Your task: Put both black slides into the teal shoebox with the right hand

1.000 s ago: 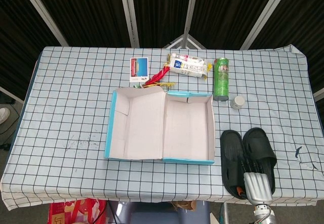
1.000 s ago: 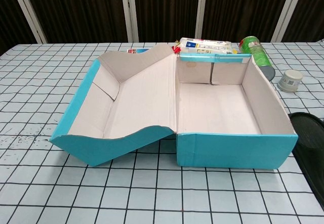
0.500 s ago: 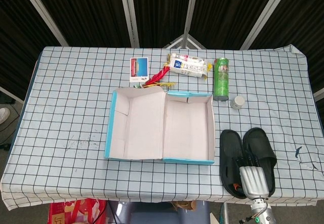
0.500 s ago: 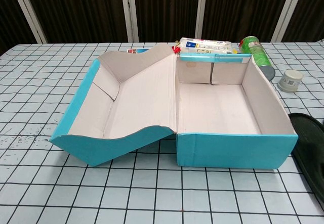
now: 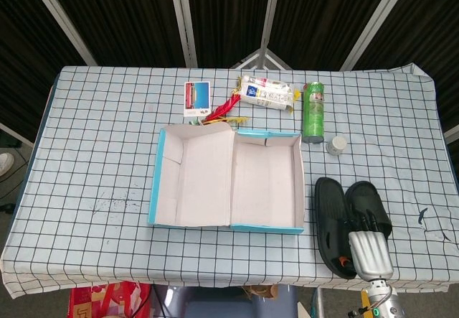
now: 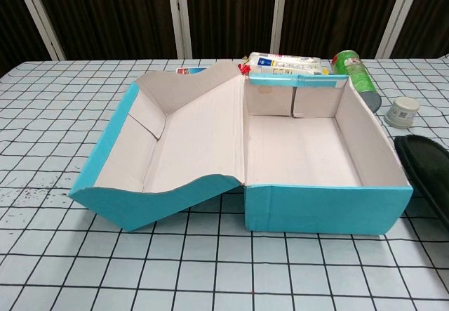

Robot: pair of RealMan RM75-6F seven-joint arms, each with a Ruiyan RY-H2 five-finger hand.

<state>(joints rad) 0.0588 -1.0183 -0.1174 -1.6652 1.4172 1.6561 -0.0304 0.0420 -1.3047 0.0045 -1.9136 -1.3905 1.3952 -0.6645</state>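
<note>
At the table's near right edge, our right hand is lifting the left black slide; the other still lies on the table. Just left, the teal shoebox sits open.

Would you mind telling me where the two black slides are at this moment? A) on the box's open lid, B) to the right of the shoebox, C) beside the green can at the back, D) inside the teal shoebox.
B: the black slides are side by side, right of the teal shoebox, whose inside holds nothing; the right hand is lifting the left one off the checked table, where the other still lies.
</note>
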